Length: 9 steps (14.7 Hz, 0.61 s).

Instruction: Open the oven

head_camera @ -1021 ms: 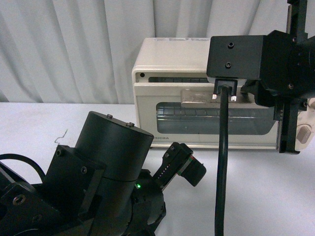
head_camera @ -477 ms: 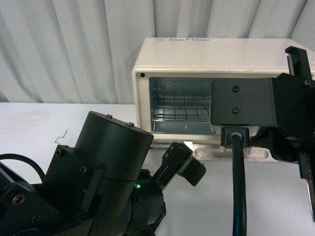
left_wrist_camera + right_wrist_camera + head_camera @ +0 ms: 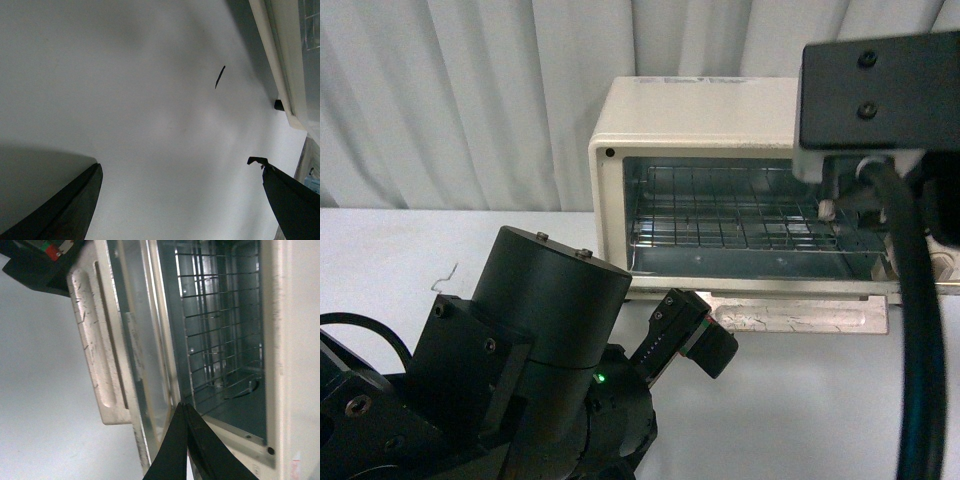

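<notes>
Oven [image 3: 690, 110] door [image 3: 790, 318] lies flat, front edge over the table [image 3: 380, 250]. Right gripper [image 3: 183, 407] pinched together, empty (tips by door's hinge edge); left gripper [image 3: 176, 165] spread wide above table.

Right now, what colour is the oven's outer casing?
The oven casing is cream-white, seen best in the front view.

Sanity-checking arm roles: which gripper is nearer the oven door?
Right. The right gripper is shut, close by the folded-down oven door. The left gripper is open over the table, with the oven off to one side.
</notes>
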Motion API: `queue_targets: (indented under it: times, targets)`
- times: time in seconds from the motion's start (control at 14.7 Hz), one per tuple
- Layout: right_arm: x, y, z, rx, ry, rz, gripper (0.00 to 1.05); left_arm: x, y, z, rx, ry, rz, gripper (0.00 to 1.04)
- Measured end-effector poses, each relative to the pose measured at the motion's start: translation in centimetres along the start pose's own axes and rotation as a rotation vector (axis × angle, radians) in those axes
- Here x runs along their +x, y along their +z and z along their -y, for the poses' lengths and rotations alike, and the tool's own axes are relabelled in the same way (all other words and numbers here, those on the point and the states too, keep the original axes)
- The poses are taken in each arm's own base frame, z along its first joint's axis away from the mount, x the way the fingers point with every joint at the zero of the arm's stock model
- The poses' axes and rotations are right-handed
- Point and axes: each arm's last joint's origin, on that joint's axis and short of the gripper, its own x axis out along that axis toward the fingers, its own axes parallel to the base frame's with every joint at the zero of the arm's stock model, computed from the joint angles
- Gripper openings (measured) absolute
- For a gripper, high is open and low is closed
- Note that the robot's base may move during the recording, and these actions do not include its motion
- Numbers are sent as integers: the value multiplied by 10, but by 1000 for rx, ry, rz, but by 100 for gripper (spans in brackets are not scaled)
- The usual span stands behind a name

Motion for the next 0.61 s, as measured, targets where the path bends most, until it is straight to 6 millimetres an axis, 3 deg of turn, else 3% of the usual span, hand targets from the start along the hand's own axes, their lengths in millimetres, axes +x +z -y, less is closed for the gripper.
queue_targets:
  times: [0.14,0.34,0.61]
  targets:
    - [-19,3,14,-13,-62,31,5,0,0,0,0,0,0,98]
    - [-48,10,32,-49,-207,99,38,0,0,0,0,0,0,98]
    - [-48,10,32,-56,-204,100,83,0,0,0,0,1,1,98]
